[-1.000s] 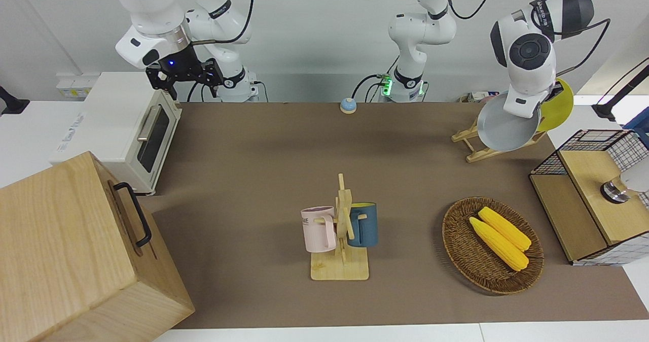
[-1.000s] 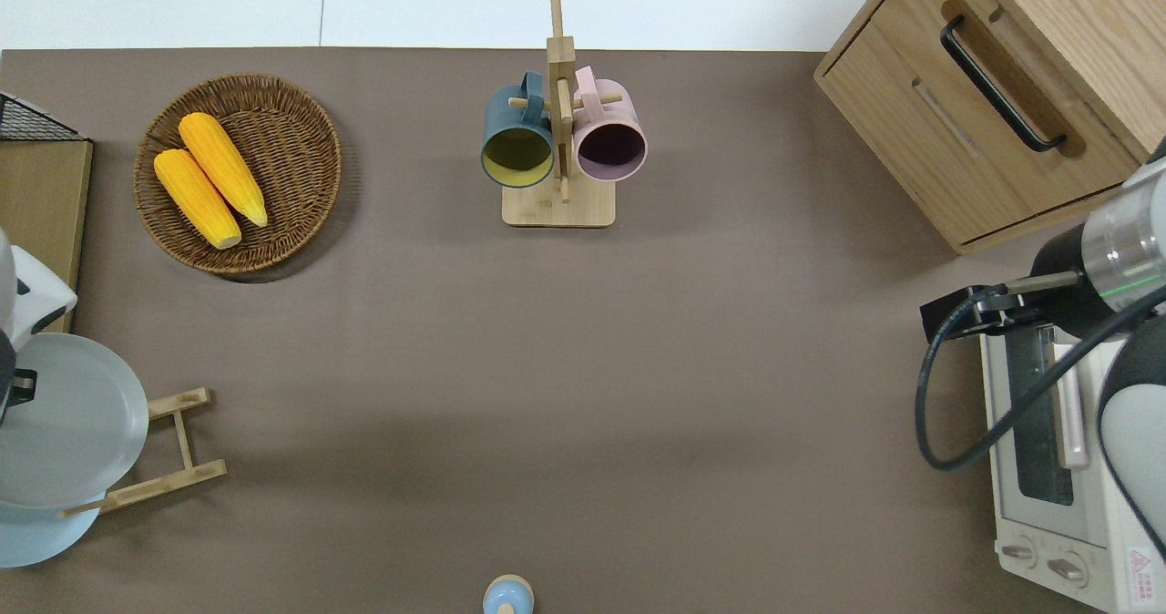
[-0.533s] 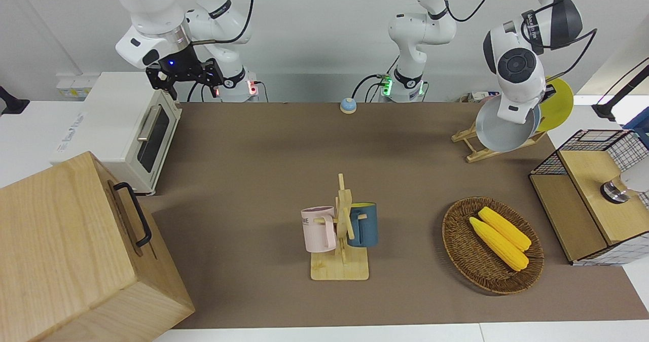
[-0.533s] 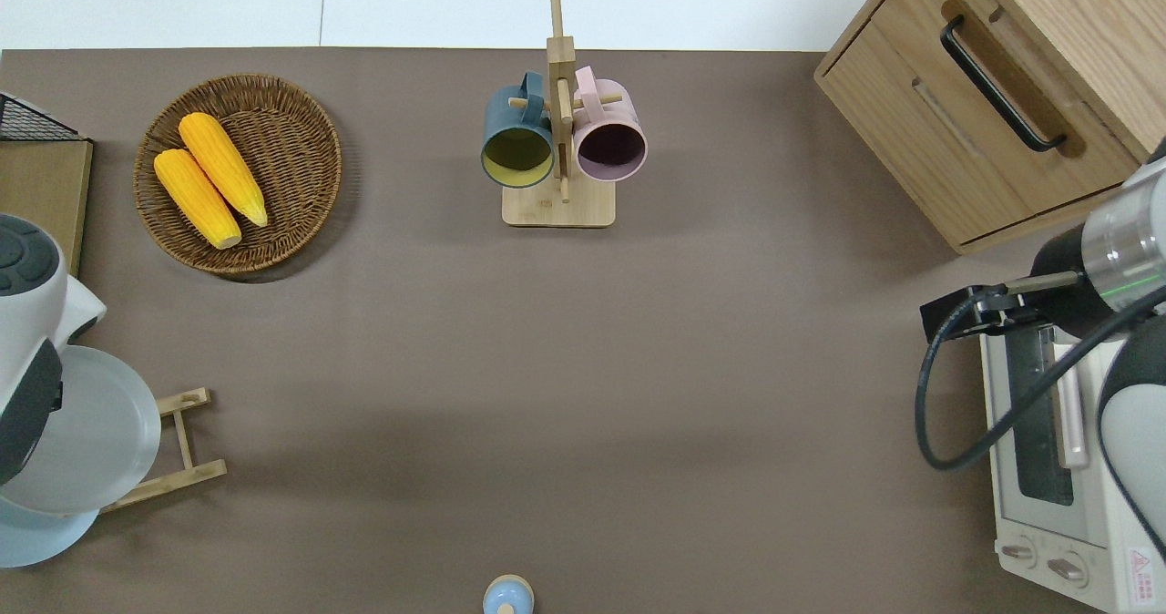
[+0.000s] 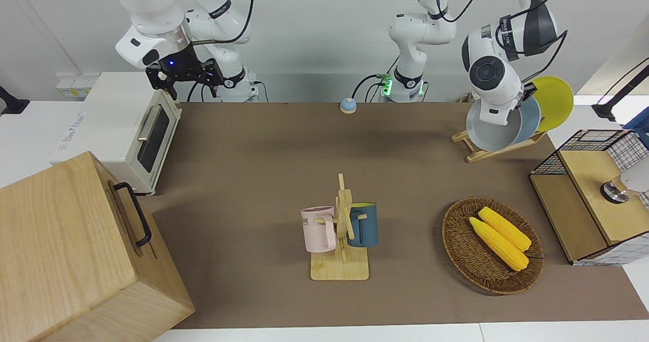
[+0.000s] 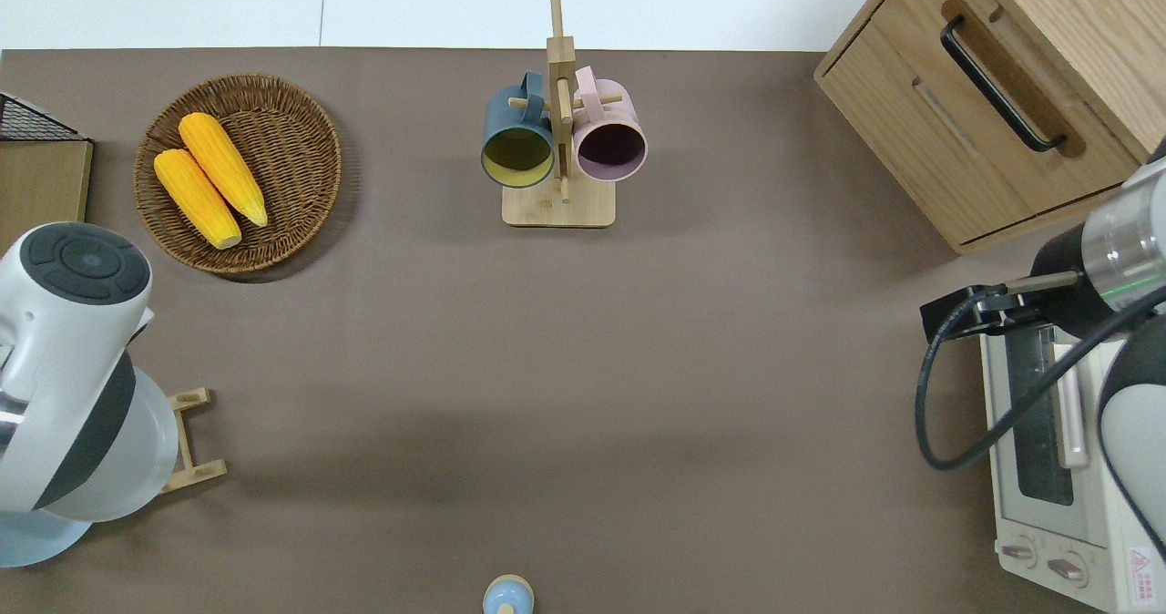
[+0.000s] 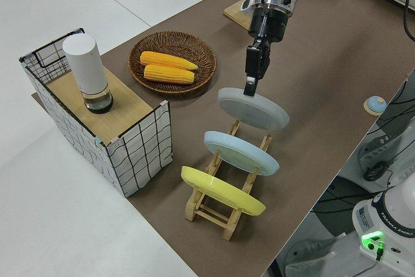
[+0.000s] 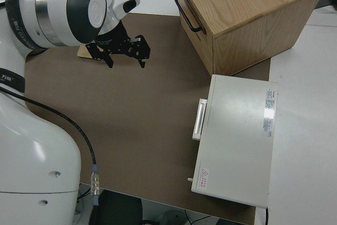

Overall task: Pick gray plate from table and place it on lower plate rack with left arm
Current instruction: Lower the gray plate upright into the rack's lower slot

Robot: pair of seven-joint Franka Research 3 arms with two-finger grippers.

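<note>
Your left arm (image 6: 73, 368) hides most of the gray plate (image 7: 253, 109) overhead; left gripper (image 7: 250, 84) jaws pinch its rim, tilted over the lower plate rack (image 7: 224, 209). Right arm parked, jaws open.

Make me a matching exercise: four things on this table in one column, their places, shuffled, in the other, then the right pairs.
1. gray plate
2. yellow plate
3. corn cobs
4. pink mug

A. in the wicker basket
B. hung on the wooden mug stand
C. gripped at its rim by the left gripper
D. resting on the plate rack

Pairs: 1-C, 2-D, 3-A, 4-B
</note>
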